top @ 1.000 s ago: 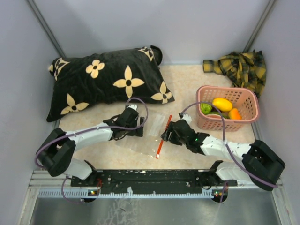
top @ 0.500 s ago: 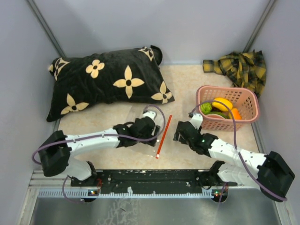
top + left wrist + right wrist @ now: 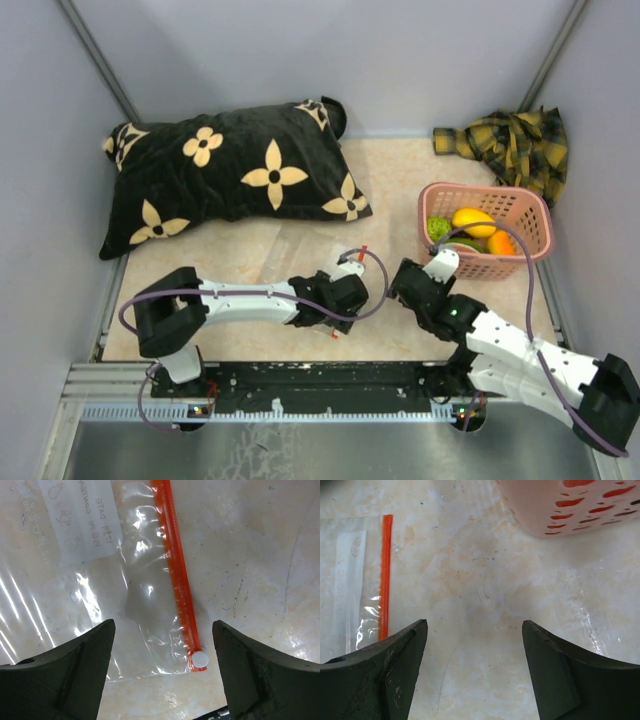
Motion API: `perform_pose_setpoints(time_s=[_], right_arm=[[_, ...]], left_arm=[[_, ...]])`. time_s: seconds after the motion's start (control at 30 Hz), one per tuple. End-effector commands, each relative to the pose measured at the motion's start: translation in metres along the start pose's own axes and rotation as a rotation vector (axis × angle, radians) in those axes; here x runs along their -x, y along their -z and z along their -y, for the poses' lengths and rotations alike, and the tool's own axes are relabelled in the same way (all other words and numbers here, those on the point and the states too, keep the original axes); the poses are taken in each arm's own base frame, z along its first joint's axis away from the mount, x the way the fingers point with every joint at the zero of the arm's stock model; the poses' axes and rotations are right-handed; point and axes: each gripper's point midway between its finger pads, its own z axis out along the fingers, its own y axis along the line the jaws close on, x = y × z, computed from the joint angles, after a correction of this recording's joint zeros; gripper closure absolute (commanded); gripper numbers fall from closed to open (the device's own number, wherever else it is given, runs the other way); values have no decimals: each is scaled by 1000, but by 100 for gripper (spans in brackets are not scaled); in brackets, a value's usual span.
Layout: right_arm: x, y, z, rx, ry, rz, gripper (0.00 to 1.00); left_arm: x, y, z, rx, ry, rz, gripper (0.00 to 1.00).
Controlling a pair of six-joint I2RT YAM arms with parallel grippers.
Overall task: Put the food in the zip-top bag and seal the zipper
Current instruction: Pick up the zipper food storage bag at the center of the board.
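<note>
At the near side of the table (image 3: 250,250), both grippers are held low with jaws spread wide and nothing gripped. The left gripper (image 3: 160,672) is positioned over one end of the bag (image 3: 95,595), which is laid flat on the table. The zipper (image 3: 177,575) is seen running between the fingers (image 3: 65,675), with the slider (image 3: 201,658) at the strip's end, close to the right-hand finger. No contact is visible. The right gripper (image 3: 472,672) is placed just beside it, over bare table between bag and basket (image 3: 560,510). Further back, the food is found in the pink basket: mango (image 3: 473,220), orange piece (image 3: 501,243), green ball (image 3: 438,228), leafy piece (image 3: 462,243). A pillow (image 3: 235,170) and a plaid cloth (image 3: 510,145) are seen at the far edge.
</note>
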Motion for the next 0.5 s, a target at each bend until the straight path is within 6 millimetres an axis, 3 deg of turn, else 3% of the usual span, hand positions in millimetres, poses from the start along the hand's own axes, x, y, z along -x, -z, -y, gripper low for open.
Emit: perform_pose_setpoints(time_s=[0.0,0.27,0.47], right_arm=[[12,2,14,-44,-76,89,23],[16,4,17,-34,-100,112,23],[15,3,11,-9,-89,107,23]], left_arm=[[-3,-5,3,32,-12,-17,15],[-18,-15,-5,102,-28,-63,22],[-19,-14,-12,119,-9,-48,48]])
